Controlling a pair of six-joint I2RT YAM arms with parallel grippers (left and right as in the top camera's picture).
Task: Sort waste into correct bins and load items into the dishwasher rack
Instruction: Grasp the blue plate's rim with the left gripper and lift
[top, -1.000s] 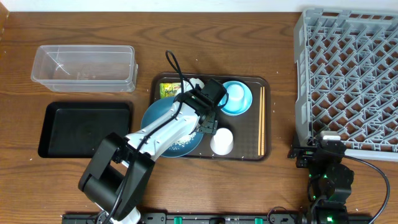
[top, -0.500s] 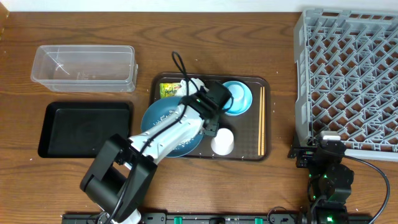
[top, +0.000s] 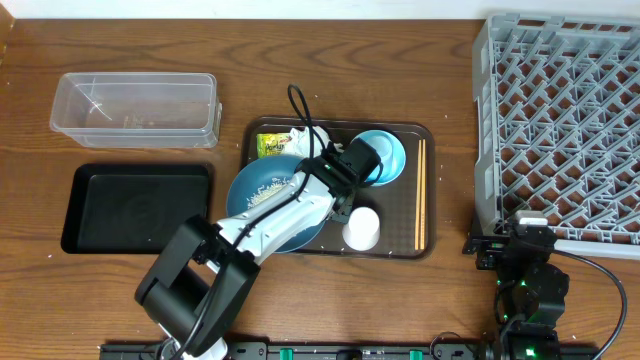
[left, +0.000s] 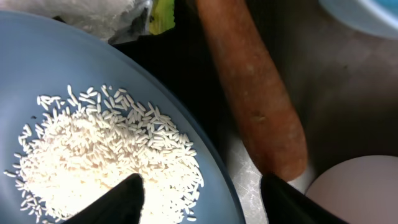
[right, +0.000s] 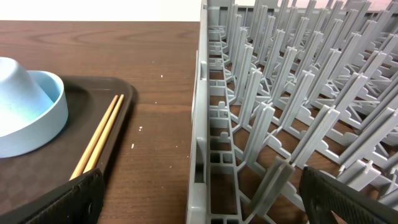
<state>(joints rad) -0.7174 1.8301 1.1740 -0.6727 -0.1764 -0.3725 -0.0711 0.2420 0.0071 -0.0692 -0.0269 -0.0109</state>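
1. Brown wooden table (top: 400, 60) carries everything we inspected.
2. We find the dishwasher rack (top: 565, 110), a grey lattice crate, at the table's right edge. No dishes show in it.
3. We note the dark brown serving tray (top: 400, 215) at centre, left of the rack.
4. The left arm reaches over this tray. In its wrist view the left gripper (left: 205, 199) hangs low over the plate's rim with its fingers apart and nothing clamped between them.
5. The right gripper (right: 211, 202) sits off the tray at the rack's near left corner. Its fingers are spread wide and hold nothing.
6. The clear tub (top: 135, 108) and the black tray (top: 140, 208) sit at far left, tub behind tray. We see no sorted waste in either.
7. The dark blue plate (top: 255, 185) lies at the serving tray's left end.
8. The light blue bowl (top: 392, 150) sits at the tray's back right, partly under the arm.
9. The wooden chopsticks (top: 420, 195) lie side by side along the tray's right rim.
10. One white cup (top: 362, 228) stands at the tray's front edge, just right of the plate.
11. The carrot (left: 255, 93) lies on the tray just beside the plate's rim, its tip near the cup and the right-hand finger.
12. The yellow-green wrapper (top: 270, 146) and the white tissue (top: 305, 138) lie together at the tray's back left.
13. The loose rice (left: 106, 149) is heaped on the plate.
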